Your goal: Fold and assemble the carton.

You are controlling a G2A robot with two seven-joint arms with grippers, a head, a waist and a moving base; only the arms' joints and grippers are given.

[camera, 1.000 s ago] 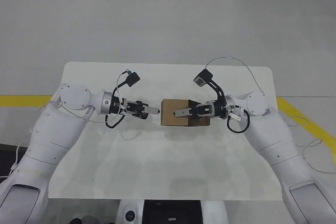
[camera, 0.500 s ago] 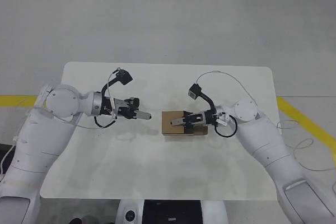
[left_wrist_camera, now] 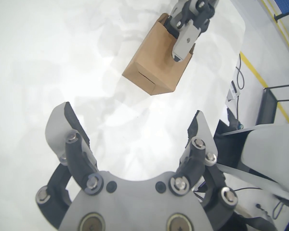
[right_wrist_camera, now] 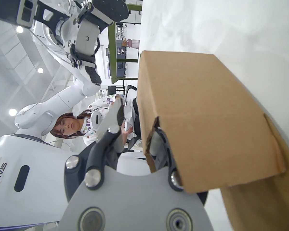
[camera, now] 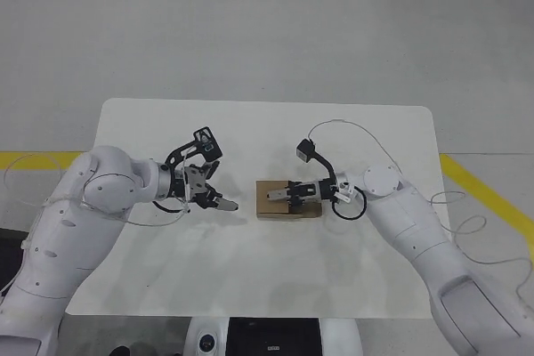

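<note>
A brown carton (camera: pixel 289 203) lies on its side in the middle of the white table (camera: pixel 249 267), its closed end toward my left arm. In the right wrist view its open end, with loose flaps, is toward my right gripper (right_wrist_camera: pixel 137 118). That gripper (camera: pixel 276 192) is open and straddles the carton's (right_wrist_camera: pixel 202 111) upper wall. One finger is inside and the other finger (right_wrist_camera: pixel 115 118) is outside with a gap. My left gripper (camera: pixel 224 204) is open and holds nothing, a short way from the carton's (left_wrist_camera: pixel 156 61) closed end.
A thin cable (camera: pixel 365 125) arcs over the table's far right part. Bare tabletop surrounds the carton on all sides. Yellow floor tape (camera: pixel 27 160) runs past both table ends.
My left gripper drew back from the carton's end and swung toward the near side. The right gripper and the carton shifted toward the robot.
</note>
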